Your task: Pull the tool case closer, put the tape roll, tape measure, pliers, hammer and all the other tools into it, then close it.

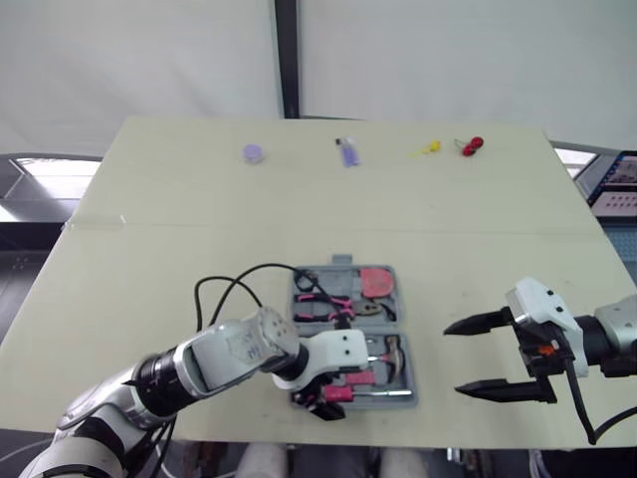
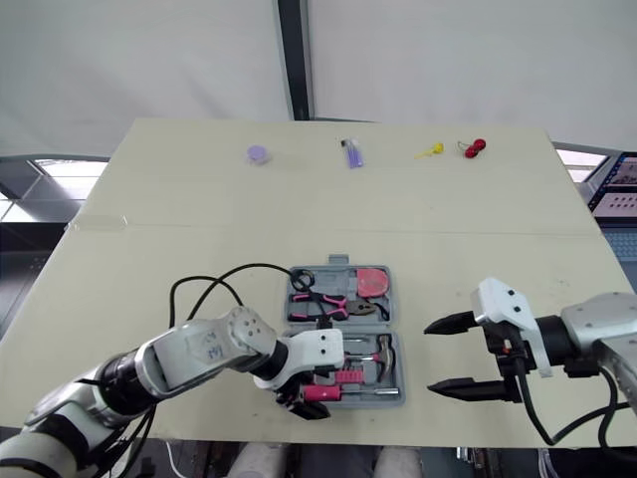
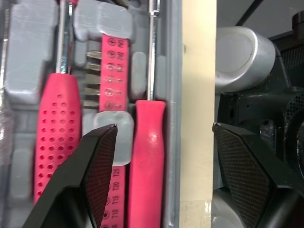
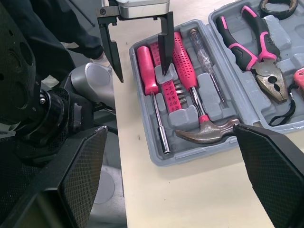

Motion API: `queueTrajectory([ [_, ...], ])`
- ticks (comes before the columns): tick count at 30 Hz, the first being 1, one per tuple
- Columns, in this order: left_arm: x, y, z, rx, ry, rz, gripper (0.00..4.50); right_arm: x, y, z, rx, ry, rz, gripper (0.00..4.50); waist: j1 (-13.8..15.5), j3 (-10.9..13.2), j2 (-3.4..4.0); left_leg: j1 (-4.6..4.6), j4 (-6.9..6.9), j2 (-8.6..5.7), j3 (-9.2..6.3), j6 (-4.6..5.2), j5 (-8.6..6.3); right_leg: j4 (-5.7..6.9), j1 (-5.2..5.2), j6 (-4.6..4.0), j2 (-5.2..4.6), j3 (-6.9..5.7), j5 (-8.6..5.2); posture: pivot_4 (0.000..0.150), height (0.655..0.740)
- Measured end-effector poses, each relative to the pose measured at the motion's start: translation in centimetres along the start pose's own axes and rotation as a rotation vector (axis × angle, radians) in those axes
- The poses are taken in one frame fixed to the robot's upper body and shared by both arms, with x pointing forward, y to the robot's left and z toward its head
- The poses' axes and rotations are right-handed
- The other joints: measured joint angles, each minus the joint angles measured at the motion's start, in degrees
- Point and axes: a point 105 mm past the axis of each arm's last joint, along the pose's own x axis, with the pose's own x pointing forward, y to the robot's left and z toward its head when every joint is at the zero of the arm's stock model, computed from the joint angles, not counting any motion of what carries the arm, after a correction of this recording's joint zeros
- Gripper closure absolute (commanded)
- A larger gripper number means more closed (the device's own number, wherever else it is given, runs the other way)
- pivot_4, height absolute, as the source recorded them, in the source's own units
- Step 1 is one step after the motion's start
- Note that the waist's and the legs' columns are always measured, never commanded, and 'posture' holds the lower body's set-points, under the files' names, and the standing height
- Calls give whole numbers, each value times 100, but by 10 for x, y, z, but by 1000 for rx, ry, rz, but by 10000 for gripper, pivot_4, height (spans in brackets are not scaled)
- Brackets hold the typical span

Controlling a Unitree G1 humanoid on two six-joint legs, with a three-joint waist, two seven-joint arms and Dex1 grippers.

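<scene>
Beige table point(image 1: 199, 249); tool case point(image 1: 397, 304) open lower centre, hinge running left-right. My left claw point(image 3: 164, 128), spread, straddles its bottom rim; right claw point(image 1: 453, 359), spread, sits apart at right.

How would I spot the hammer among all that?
On the table, find the open grey case near the front edge. The hammer lies in its nearer half, beside the pink screwdriver; it alone has a curved steel claw head.
</scene>
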Motion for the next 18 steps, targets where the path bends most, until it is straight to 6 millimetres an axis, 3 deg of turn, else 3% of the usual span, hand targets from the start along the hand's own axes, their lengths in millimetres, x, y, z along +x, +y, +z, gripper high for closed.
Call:
queueTrajectory([
  [7,-35,6,17,26,-336,-18,10601,-3,-3,6,-18,-8,-14,0,-20,-1,2,0,-2,1,-2,0,0,1,-2,-1,0,-2,0,1500,7400],
  [9,-46,2,23,58,-480,-44,15968,-3,-4,9,-21,-13,-16,0,-23,-1,2,0,0,1,-1,0,0,1,-1,-1,0,-2,0,1500,7400],
  [11,-51,0,20,115,-593,-46,24299,-2,-5,12,-35,-22,-21,0,-27,-3,4,2,-1,1,0,0,0,0,0,-1,-1,-1,0,1500,7400],
  [15,-35,5,-13,182,-626,-9,44418,2,-8,15,-40,-27,-16,0,-2,-4,6,2,2,1,1,0,0,0,0,-1,-1,-2,0,1500,7400],
  [18,-21,5,-21,239,-612,3,44418,0,-10,21,-63,-31,-24,0,16,-3,6,-1,10,0,2,5,-5,-2,2,-2,-1,-2,1,1500,7400],
])
